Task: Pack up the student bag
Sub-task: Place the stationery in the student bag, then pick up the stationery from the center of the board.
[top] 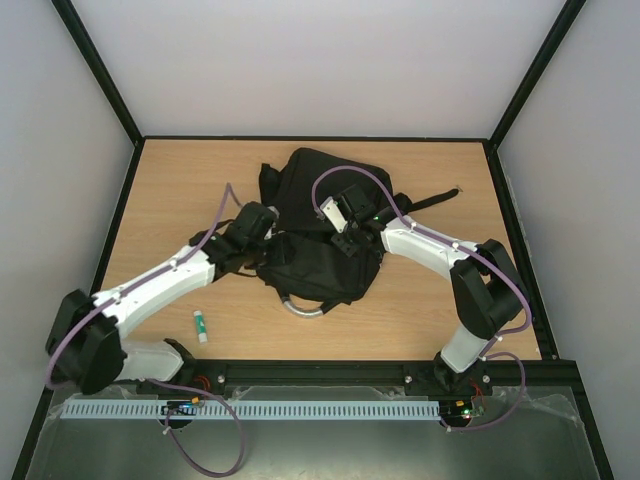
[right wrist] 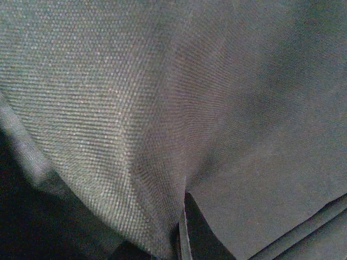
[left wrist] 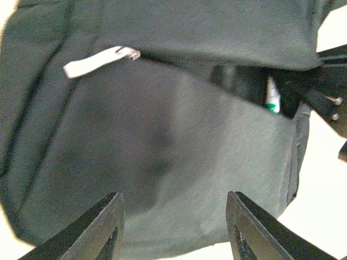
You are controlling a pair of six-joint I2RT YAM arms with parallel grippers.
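Observation:
The student bag (top: 318,225) lies in the middle of the table, black, with its grey curved handle (top: 303,306) towards me. My left gripper (top: 272,230) is at the bag's left side. In the left wrist view it (left wrist: 176,219) stands open over the bag's fabric (left wrist: 162,146), nothing between its fingers (left wrist: 103,227). A pocket mouth gapes at the upper right, with a green-and-white item (left wrist: 272,96) showing inside. My right gripper (top: 350,242) is on top of the bag, shut (right wrist: 184,230) on a fold of its fabric (right wrist: 135,108).
A small white and green stick (top: 201,325) lies on the wooden table (top: 170,200) near the left arm. A white zipper tag (left wrist: 100,60) hangs on the bag. A strap (top: 430,201) trails to the right. Black frame posts border the table.

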